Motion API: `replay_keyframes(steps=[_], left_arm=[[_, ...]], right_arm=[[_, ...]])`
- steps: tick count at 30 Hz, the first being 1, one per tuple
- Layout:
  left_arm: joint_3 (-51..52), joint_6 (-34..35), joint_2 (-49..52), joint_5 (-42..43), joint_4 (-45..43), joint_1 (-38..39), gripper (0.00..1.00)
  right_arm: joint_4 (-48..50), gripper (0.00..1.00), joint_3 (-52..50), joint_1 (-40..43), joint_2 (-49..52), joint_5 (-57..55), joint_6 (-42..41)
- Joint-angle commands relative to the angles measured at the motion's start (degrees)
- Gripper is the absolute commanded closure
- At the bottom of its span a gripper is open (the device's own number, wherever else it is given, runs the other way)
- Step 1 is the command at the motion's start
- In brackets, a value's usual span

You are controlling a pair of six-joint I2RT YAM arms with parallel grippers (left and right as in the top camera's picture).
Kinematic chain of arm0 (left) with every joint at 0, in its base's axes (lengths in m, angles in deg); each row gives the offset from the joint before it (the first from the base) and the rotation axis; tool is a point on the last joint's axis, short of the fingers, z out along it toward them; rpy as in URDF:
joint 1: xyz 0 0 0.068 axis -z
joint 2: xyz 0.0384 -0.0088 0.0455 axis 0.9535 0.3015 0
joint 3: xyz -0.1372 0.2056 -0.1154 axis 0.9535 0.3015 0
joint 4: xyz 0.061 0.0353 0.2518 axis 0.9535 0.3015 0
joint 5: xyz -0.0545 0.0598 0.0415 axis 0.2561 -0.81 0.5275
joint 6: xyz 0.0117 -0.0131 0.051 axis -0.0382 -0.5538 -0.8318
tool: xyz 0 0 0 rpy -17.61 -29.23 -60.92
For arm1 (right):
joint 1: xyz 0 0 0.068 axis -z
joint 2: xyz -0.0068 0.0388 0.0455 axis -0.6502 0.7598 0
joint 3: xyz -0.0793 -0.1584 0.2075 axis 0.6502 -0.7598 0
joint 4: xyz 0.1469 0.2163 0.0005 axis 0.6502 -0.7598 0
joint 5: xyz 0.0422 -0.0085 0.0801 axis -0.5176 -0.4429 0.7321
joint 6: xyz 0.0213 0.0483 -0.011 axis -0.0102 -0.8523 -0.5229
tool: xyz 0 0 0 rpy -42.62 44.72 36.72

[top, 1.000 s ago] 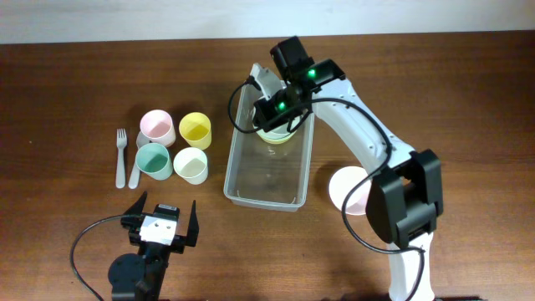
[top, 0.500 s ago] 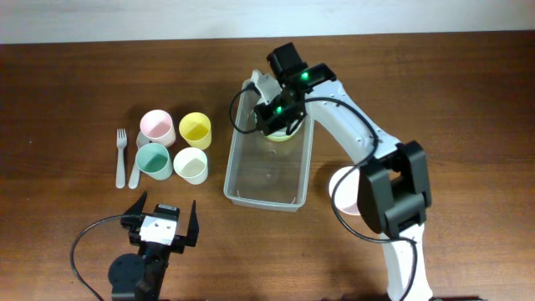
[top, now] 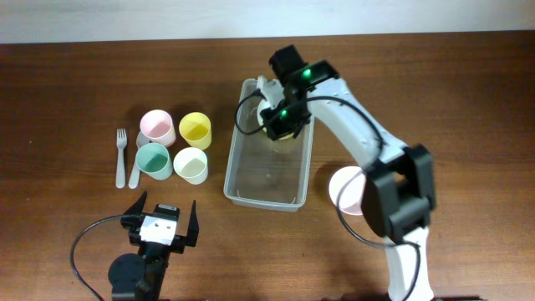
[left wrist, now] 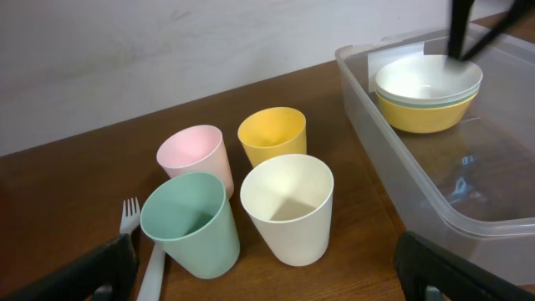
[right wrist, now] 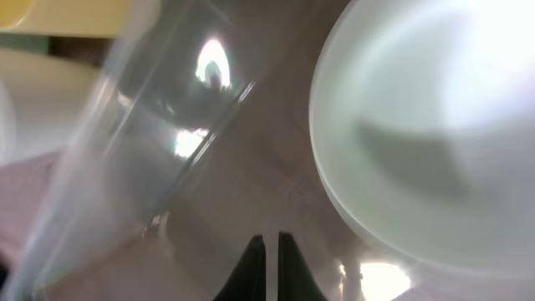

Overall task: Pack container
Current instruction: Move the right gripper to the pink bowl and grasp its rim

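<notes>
Near edge of desk (top: 67, 100): left gripper (top: 165, 211) parked, jaws spread wide, nothing in them.

Just beyond it, four cups in a tight square: green (left wrist: 188, 224), cream (left wrist: 288, 205), pink (left wrist: 194, 157), yellow (left wrist: 272, 135). A fork (top: 120, 155) and a second utensil, likely a spoon, lie just left of them.

The container (top: 263, 203) sits mid-desk, right of the cups, long axis running away from the robot. Its near half is bare. A stack of bowls (left wrist: 428, 88) sits at the far end: white on top, a pale one under it, yellow at the bottom. A pink bowl (top: 344, 191) lies outside on the desk to the right, partly under the right arm.

Right gripper (right wrist: 271, 255) is above the container's far end, jaws nearly together with nothing between them. The white bowl's rim is below and beside the tips and the clear wall is close on the other side.

Risks, my read:
- Lowering off-vertical could clip the bowl rim and tip or shift the stack.
- Contact with the wall could drag the container, which looks light.
- Pink bowl is right under the arm, so a low swing could knock it.
- Cups are packed close, so grabbing one could topple a neighbour.
</notes>
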Motion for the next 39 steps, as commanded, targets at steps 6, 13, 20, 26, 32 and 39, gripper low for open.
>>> replay_keyframes(steps=[6, 13, 20, 26, 32, 39], left_arm=[[0.28, 0.74, -0.33, 0.61, -0.02, 0.28, 0.00], [0.28, 0.74, -0.33, 0.61, -0.02, 0.28, 0.00], [0.28, 0.74, -0.33, 0.61, -0.02, 0.28, 0.00], [0.28, 0.74, -0.33, 0.61, -0.02, 0.28, 0.00], [0.28, 0.74, -0.33, 0.61, -0.02, 0.28, 0.00], [0.28, 0.74, -0.33, 0.61, -0.02, 0.28, 0.00]], right_arm=[[-13.84, 0.70, 7.08, 5.77, -23.26, -21.79, -13.11], [-25.83, 0.68, 5.88, 18.29, -26.36, -22.05, -16.65], [-24.37, 0.67, -8.74, 25.38, -26.36, -16.90, -16.57], [-14.67, 0.65, -28.44, 26.05, -26.36, -14.34, -16.57], [-3.67, 0.64, -44.15, 26.03, -26.36, -6.73, -14.60], [5.44, 0.58, -54.18, 26.05, -26.36, -5.05, -15.10]])
